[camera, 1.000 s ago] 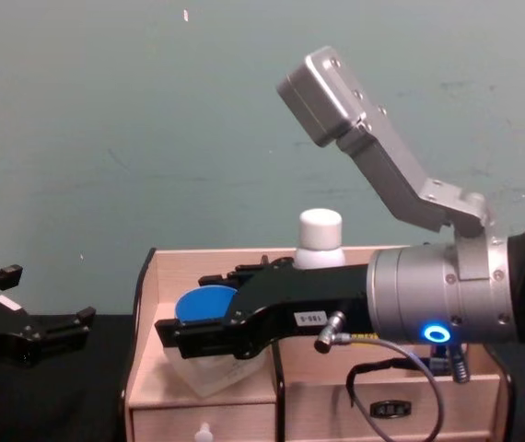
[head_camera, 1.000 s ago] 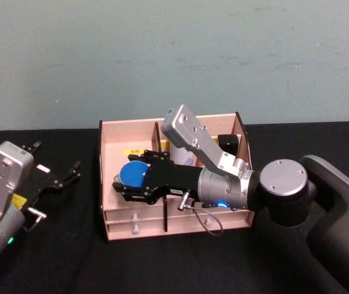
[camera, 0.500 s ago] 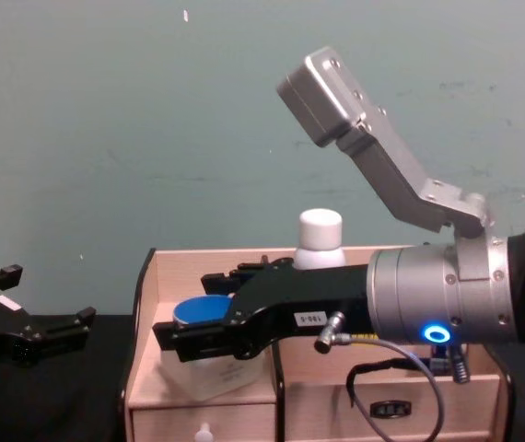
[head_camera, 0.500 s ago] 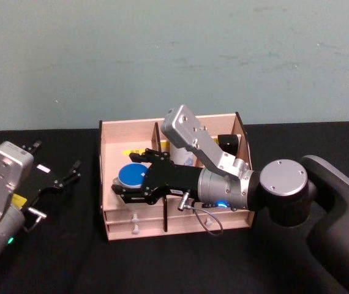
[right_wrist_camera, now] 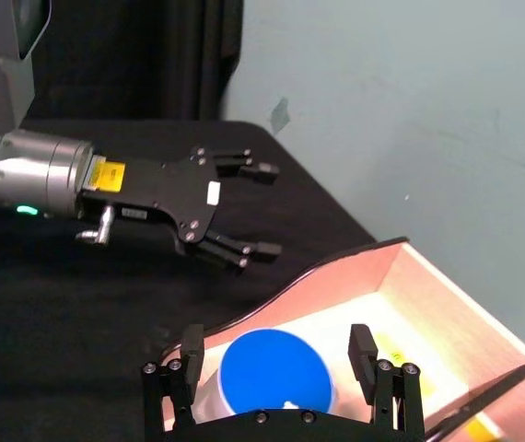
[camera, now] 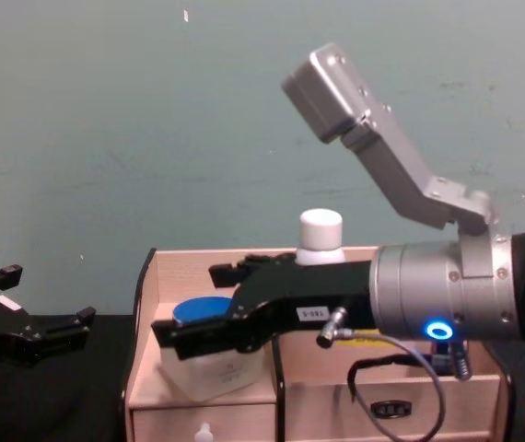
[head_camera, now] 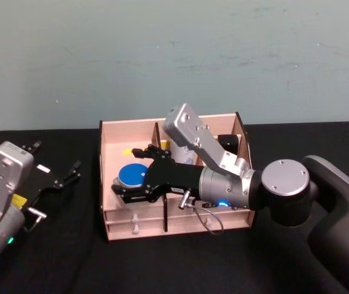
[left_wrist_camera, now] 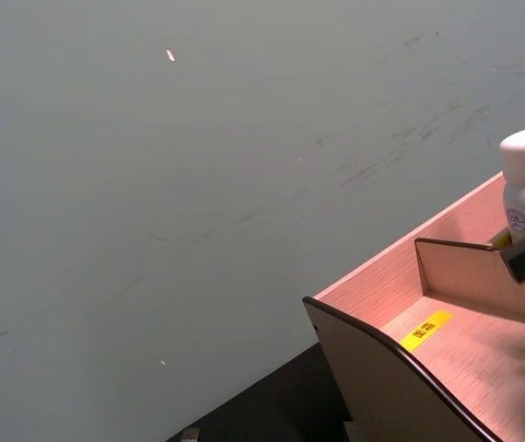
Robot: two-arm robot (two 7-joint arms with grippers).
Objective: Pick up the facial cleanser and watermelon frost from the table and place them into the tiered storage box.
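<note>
The light wooden stepped storage box (head_camera: 174, 229) is the landmark. The squat clear jar with the round blue lid (head_camera: 132, 174) sits in the box's left compartment. The right gripper (right_wrist_camera: 281, 367) has its fingers spread wide on both sides of the jar, not squeezing. It should lift straight up, so no finger bumps the jar. The tall white bottle with the white cap (camera: 320, 236) stands in the next compartment. The left gripper (head_camera: 57, 176) waits beside the box, fingers apart.

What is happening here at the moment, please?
The right gripper has the watermelon frost between its open fingers, and the jar sits in the left compartment of the tiered storage box. The facial cleanser already stands in the box, further back. The left gripper waits open above the black table, left of the box.
</note>
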